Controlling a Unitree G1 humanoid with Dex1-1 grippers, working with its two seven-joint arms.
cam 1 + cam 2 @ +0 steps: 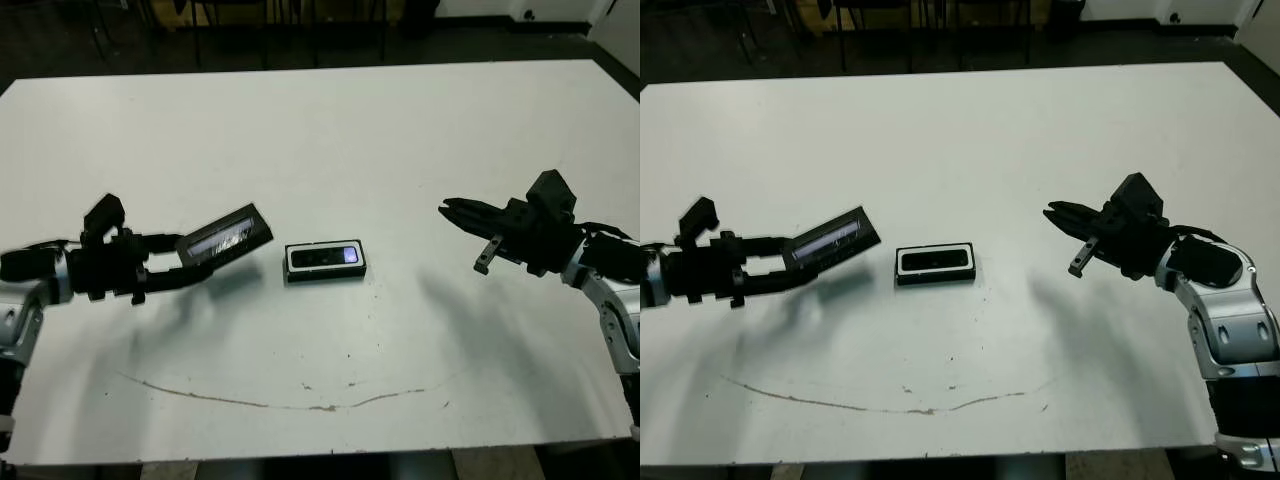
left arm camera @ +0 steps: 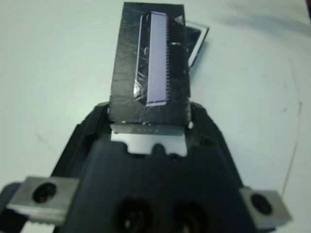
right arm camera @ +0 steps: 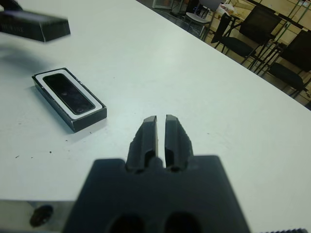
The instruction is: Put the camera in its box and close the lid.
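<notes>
Lid-closing step in hand, by my reading. Head views: box (image 1: 325, 261) sits on the surface (image 1: 330, 130) with the camera (image 1: 326, 256) already lying in its white lining. Left hand (image 1: 185, 262) pinches the lid (image 1: 224, 235) by one end, tilted and raised just left of the box, not touching it. Right hand (image 1: 1058, 217) hangs empty well right of the box.

Left wrist view: lid (image 2: 149, 63) clamped between the fingers; a corner of the box shows past its right side. Fingertips hidden behind the lid.

Right wrist view: fingers (image 3: 147, 136) pressed nearly together, holding nothing; box (image 3: 69, 98) and camera (image 3: 68, 91) ahead; lid blurred, cut off at the frame edge.

Next move calls for levelling the lid, squaring it over the box, then lowering. Print on lid unreadable.
</notes>
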